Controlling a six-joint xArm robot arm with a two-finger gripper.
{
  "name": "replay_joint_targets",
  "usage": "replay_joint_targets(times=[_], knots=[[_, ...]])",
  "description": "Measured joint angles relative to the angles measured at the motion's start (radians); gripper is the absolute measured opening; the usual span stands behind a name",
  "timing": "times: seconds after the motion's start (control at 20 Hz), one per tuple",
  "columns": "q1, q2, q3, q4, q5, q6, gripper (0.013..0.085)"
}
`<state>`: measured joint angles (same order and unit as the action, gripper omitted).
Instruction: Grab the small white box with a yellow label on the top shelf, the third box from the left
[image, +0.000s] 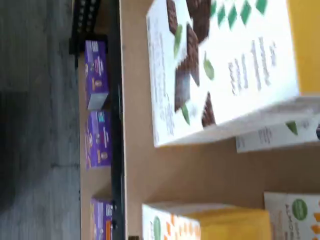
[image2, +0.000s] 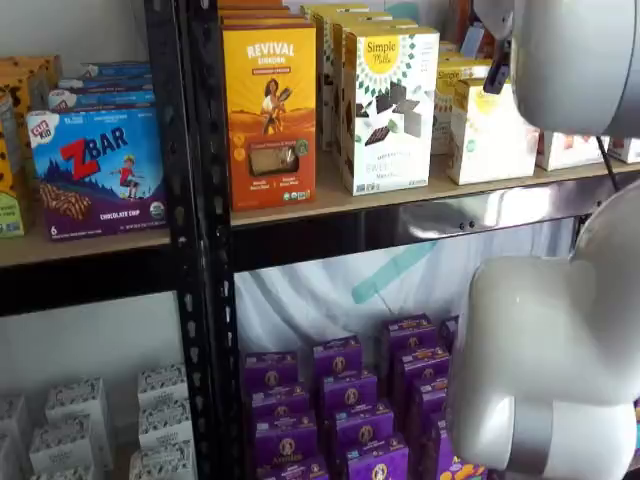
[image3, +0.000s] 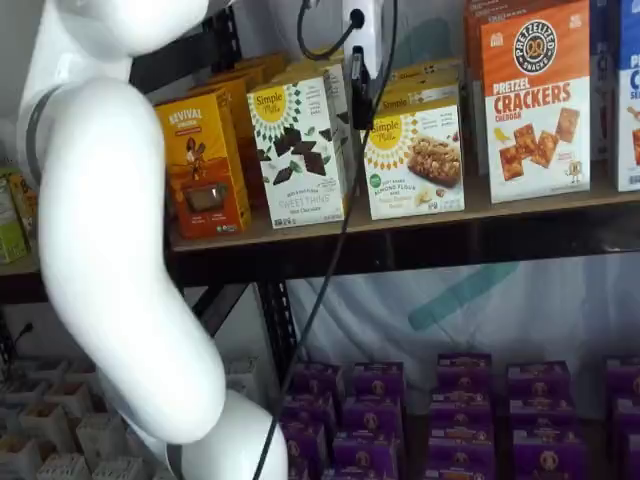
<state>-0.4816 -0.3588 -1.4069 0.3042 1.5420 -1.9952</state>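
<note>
The small white box (image3: 414, 160) stands upright on the top shelf (image3: 400, 225), near the front edge of this surface, between the taller Sweet Thins box (image3: 298, 150) and the pretzel crackers box (image3: 536, 100). In a shelf view the gripper (image3: 360, 85) hangs from above, at the box's upper left corner, over the gap toward the Sweet Thins box. Only a dark finger shape shows, so I cannot tell if the fingers are spread or pressed together. I judge the box lies slightly right and below the gripper.
</note>
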Motion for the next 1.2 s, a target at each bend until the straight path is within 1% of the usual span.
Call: replay_joint_targets(times=[0.25, 0.4, 0.65, 0.9, 1.0, 1.2], knots=[[0.007, 0.07, -0.056, -0.049, -0.004, -0.008, 0.085], [0.016, 0.084, -0.065, -0.072, -0.008, -0.005, 0.085], [0.045, 0.103, -0.076, -0.131, 0.01, 0.014, 0.085], [0.08, 0.113, -0.067, -0.189, 0.0, 0.037, 0.085], [0.09, 0.125, -0.079, -0.207, 0.015, 0.046, 0.085], [0.114, 0.158, -0.121, -0.257, 0.07, 0.065, 0.085]])
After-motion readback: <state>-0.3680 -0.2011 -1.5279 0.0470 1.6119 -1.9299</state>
